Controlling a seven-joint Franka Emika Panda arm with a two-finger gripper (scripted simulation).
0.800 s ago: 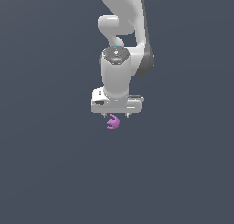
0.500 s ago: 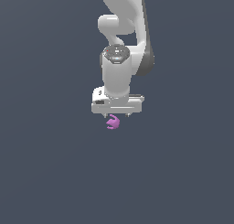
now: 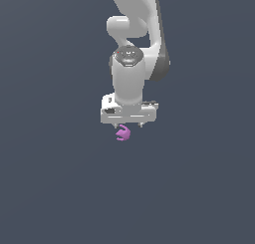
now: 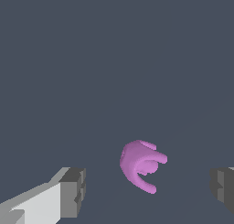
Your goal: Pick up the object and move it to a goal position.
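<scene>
the gripper (image 4: pixel 145 191) hangs wide open over the pink lump (image 4: pixel 140 165), which lies on the grey floor (image 3: pixel 60 188) between its 2 fingers (image 4: pixel 73 192), untouched; grasp, lift and carry to the goal all remain.

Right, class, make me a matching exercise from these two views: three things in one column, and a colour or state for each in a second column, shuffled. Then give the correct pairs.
Column one:
1. the object
2. the gripper
3. the arm

Column two:
A. white, with a rounded body reaching down from the top of the exterior view
B. open, fingers spread wide apart
C. pink-purple, curled, lying in the gap between the fingers and touching neither

Pairs: 1-C, 2-B, 3-A
</scene>
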